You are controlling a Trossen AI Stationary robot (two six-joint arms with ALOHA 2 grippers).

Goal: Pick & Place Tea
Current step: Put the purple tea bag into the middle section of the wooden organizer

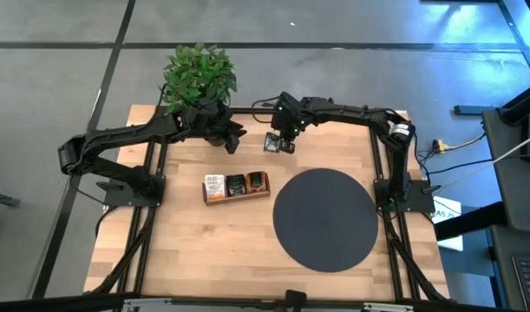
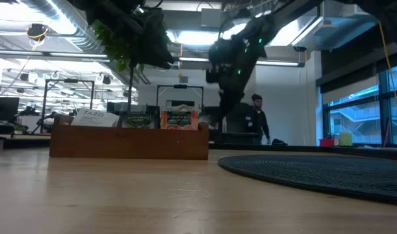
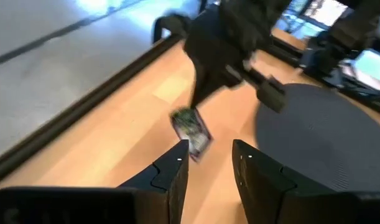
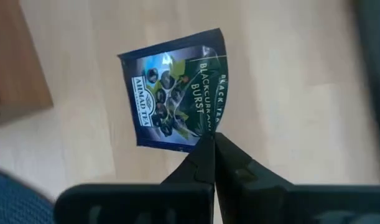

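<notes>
Above, right gripper (image 4: 211, 144) clamped on the lower edge of a dark blue blackcurrant tea sachet (image 4: 176, 90), raised over the bare wooden table (image 1: 186, 251) near its far edge, between the potted plant (image 1: 199, 74) and the black round mat (image 1: 326, 218). Left gripper (image 3: 209, 155) close by, fingers apart, empty. Further sachets upright in the wooden tray (image 1: 237, 197).

Wooden table (image 1: 186, 251); tray (image 1: 237, 196); mat (image 1: 325, 218)

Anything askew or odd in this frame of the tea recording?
Only mildly: the right tool pinches a dark tea sachet by one corner, so it dangles tilted above the table. The tray looks tidy.
</notes>
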